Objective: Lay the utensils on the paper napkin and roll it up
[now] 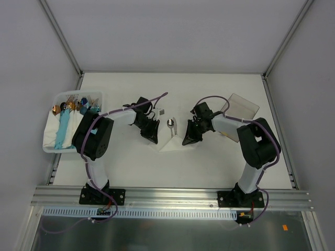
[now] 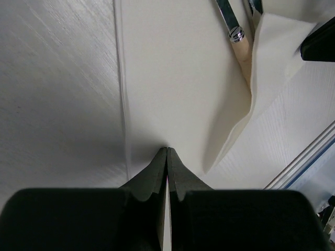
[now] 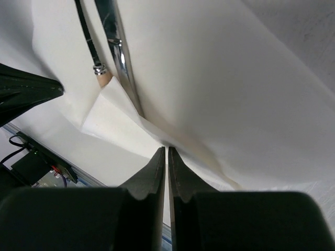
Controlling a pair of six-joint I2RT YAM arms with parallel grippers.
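Observation:
The white paper napkin (image 1: 168, 144) lies mid-table, its near part folded up into a peak. On it lie the utensils: a silver spoon (image 1: 170, 124), and slim metal handles (image 2: 231, 22) (image 3: 111, 31) running under the folded flap. At the napkin's (image 2: 178, 78) left edge, my left gripper (image 1: 152, 132) (image 2: 167, 149) is shut, tips over the sheet. My right gripper (image 1: 190, 136) (image 3: 166, 148) is at the right side. A thin slit shows between its fingers, and the napkin's (image 3: 209, 78) fold touches the tips.
A white bin (image 1: 51, 137) at the far left holds light-blue rolled bundles (image 1: 64, 129) and more cutlery. A clear plastic tray (image 1: 242, 106) sits at the back right, behind the right arm. The metal rail (image 1: 172, 194) runs along the near table edge.

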